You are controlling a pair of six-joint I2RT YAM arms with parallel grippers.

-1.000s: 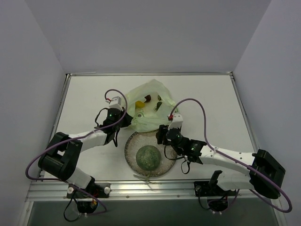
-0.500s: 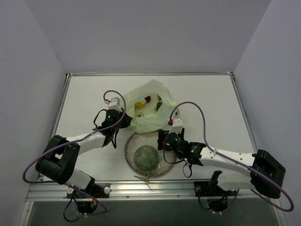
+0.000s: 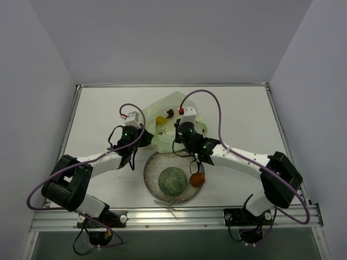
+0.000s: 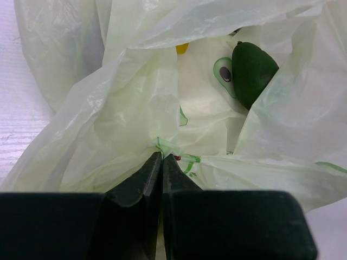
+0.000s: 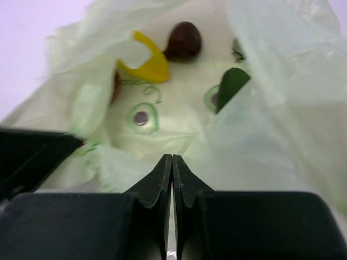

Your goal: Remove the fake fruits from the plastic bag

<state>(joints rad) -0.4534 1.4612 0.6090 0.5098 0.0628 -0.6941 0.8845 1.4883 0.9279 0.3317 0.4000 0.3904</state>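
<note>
**A:** Over the table (image 3: 233, 108), on the top camera, the plastic bag (image 3: 161, 105) lay crumpled at mid-table. Its mouth was open, and a yellow piece (image 3: 161, 119) and a dark red piece (image 3: 171, 113) showed inside.

**B:** And two fruits were out! The netted green melon (image 3: 172, 181) sat in the middle of the speckled glass plate (image 3: 147, 173), just on the near side of the bag. The orange (image 3: 197, 179) lay at the plate's right edge, just beside the melon.

**A:** Both arms were in there: the left arm (image 3: 103, 157) at the bag's left side, the right arm (image 3: 238, 160) over its near right part.

**B:** Left wrist camera: the left gripper (image 4: 161, 157) had its jaws together, pinching a fold of the bag's film. Beyond it a dark green piece (image 4: 252, 73), avocado-shaped, rested in the bag, and the yellow piece peeked out above.

**A:** Right wrist camera: the right gripper (image 5: 172, 158) had its fingers pressed together, tips over the bag's near edge. Whether any film was caught between them, I couldn't tell.

**B:** Ahead of it lay the yellow, dark red and dark green pieces, all inside the bag. The left gripper was a dark shape at the frame's left edge.
</note>
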